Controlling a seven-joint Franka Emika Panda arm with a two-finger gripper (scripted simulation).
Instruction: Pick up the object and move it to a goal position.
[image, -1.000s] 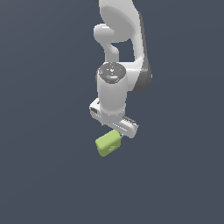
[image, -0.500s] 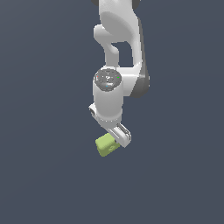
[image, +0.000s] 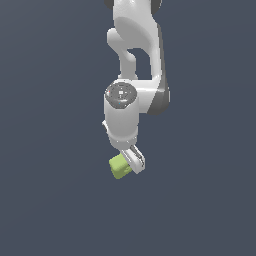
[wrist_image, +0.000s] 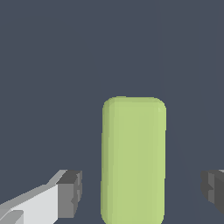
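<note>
Lime-green block (wrist_image: 133, 159) is seen between spread, untouching gripper (wrist_image: 140, 190) pads, long axis along 12–6 o'clock, crosswise to the closing line.

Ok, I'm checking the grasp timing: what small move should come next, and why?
Probably lower the open gripper further over the green block. In the wrist view the block sits between the two fingertips, with a gap on each side, so the jaws look open and nothing is gripped yet. A slight centring first might help.
</note>
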